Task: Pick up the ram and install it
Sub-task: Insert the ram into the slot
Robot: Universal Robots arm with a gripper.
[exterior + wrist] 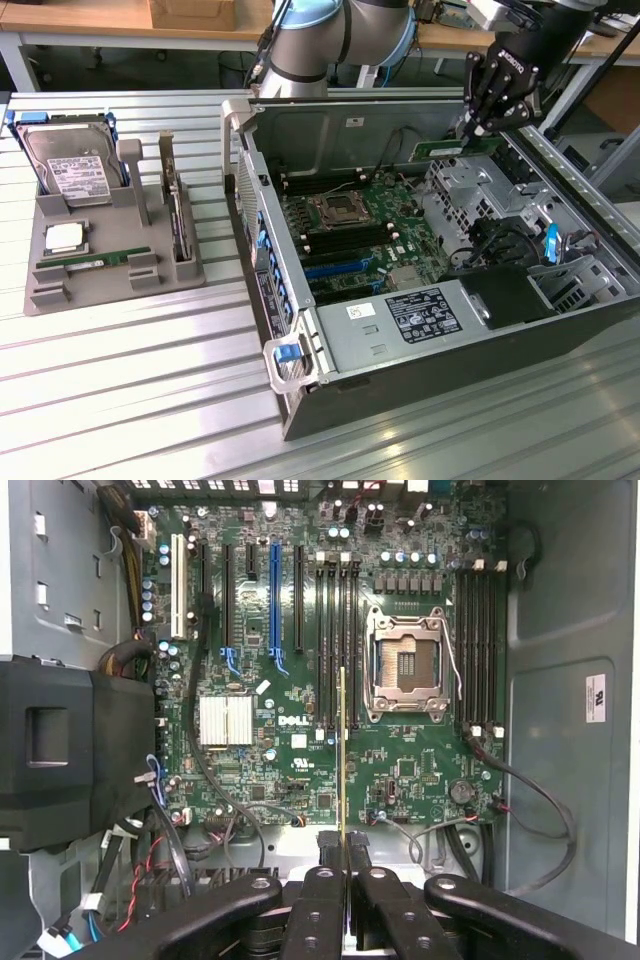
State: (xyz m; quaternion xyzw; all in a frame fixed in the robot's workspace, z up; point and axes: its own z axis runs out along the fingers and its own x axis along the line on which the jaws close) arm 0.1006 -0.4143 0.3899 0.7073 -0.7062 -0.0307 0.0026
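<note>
Pincer [343,848]: clenched on the ram [343,750], which we see edge-on above the motherboard [290,720].
Done: pickup, we judge.
Left: ram not yet seated in any memory slot [333,630].
</note>
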